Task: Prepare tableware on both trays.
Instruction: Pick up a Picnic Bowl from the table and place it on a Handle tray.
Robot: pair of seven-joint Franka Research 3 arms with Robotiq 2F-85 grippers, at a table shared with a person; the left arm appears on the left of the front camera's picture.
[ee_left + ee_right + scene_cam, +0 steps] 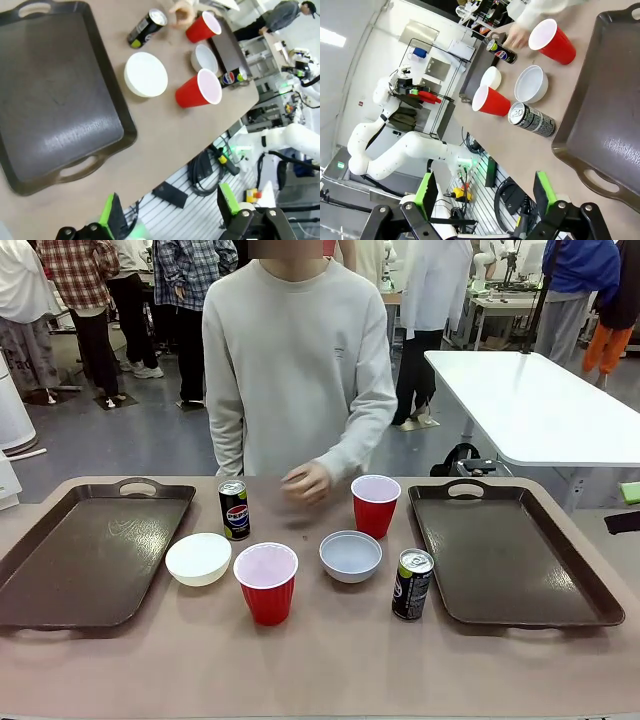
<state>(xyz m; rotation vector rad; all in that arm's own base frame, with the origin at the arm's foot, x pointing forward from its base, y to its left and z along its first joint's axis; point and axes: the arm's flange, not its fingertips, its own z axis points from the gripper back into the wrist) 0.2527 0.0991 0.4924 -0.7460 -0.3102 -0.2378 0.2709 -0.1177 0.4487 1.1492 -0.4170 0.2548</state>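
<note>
At the centre of the front view, between the bare left tray [60, 570] and right tray [520, 560], stand the cream-white bowl [198, 558], grey-white bowl [351, 555], near red cup [266, 582], far red cup [375, 504], Pepsi can [234, 509] and second can [412, 584]. A person's hand [306, 482] hovers beside the far red cup. The left gripper [170, 210] and right gripper [485, 192], at the lower edge of each wrist view, hang spread and empty, off the table. Judged stage: nothing placed yet. The next move calls for a first reach and grasp.

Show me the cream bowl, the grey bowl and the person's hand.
cream bowl [198, 558]: front view, its inside.
grey bowl [350, 554]: front view, its inside.
person's hand [306, 483]: front view, its middle.
</note>
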